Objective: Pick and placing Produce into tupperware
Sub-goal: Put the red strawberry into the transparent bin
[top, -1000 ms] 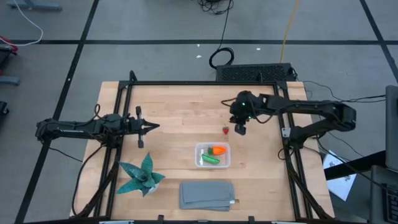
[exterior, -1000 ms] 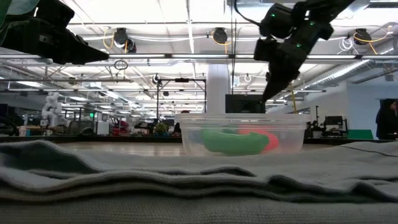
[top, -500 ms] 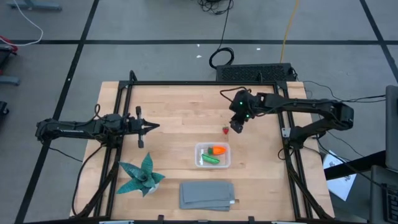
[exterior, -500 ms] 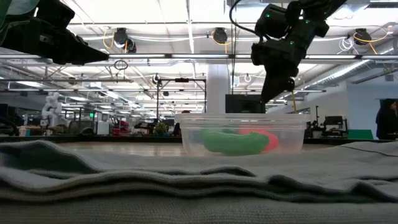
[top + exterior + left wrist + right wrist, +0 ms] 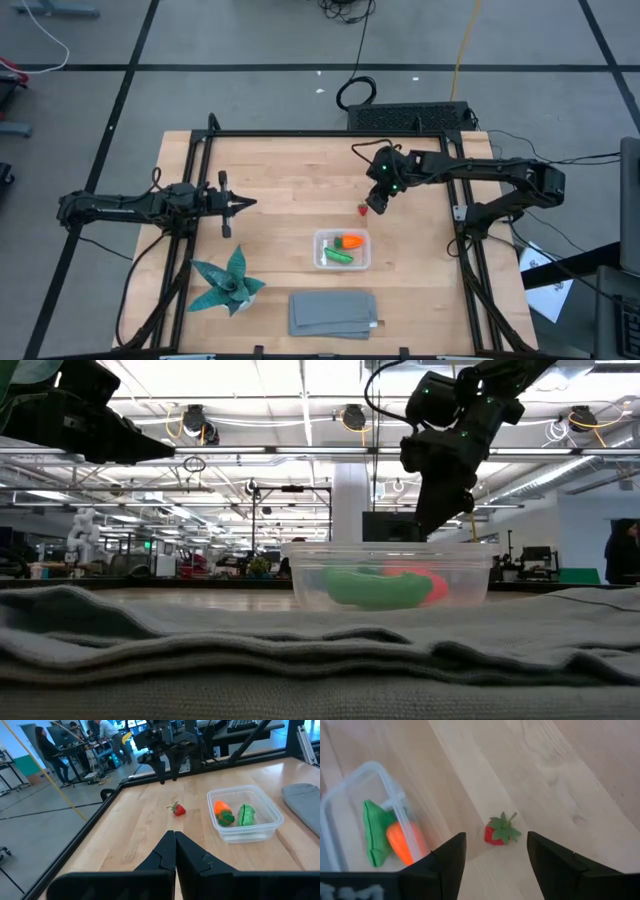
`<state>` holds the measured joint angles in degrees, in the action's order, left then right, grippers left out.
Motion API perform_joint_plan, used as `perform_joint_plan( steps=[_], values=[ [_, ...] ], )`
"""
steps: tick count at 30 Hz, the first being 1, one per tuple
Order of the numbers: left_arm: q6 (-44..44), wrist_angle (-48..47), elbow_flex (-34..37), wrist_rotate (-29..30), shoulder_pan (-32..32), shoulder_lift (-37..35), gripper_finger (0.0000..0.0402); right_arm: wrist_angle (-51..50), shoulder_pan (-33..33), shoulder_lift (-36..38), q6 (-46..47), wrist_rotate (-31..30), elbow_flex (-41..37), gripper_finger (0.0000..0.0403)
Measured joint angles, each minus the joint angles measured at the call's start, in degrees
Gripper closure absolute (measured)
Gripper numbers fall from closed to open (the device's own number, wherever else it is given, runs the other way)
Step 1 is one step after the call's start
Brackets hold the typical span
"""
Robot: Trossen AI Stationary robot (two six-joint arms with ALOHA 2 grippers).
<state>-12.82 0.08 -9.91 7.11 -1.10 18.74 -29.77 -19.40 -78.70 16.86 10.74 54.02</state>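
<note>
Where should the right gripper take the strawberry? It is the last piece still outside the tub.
Probably from above, fingers closing on the red body of the strawberry below its green leaves. It lies alone on bare wood, and the open right gripper hangs above it.

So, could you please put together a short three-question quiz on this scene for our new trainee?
1. True or false: the strawberry lies inside the tupperware.
2. Which gripper hangs above the strawberry? A) left gripper B) right gripper
3. Fill in: the tupperware holds the green pod and the ____.

Key
1. False; it lies on the table.
2. B, jaws open.
3. Carrot.
</note>
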Motion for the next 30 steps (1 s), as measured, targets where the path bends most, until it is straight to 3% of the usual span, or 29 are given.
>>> perform_joint_plan(
  steps=[7, 19, 30],
  values=[
    [0.0, 0.0, 0.0, 0.0, 0.0, 0.0, 0.0401, 0.0, 0.0, 0.0, 9.4, -2.5, 0.0, 0.0182],
    [0.0, -0.2, 0.0, 0.0, 0.0, 0.0, 0.0401, -0.2, 0.4, -6.5, 14.5, -2.9, 0.0, 0.0071],
    [-0.2, -1.6, 0.0, 0.0, 0.0, 0.0, 0.0401, 4.3, 0.4, -11.7, 16.9, -1.7, -0.1, 0.0062]
  ],
)
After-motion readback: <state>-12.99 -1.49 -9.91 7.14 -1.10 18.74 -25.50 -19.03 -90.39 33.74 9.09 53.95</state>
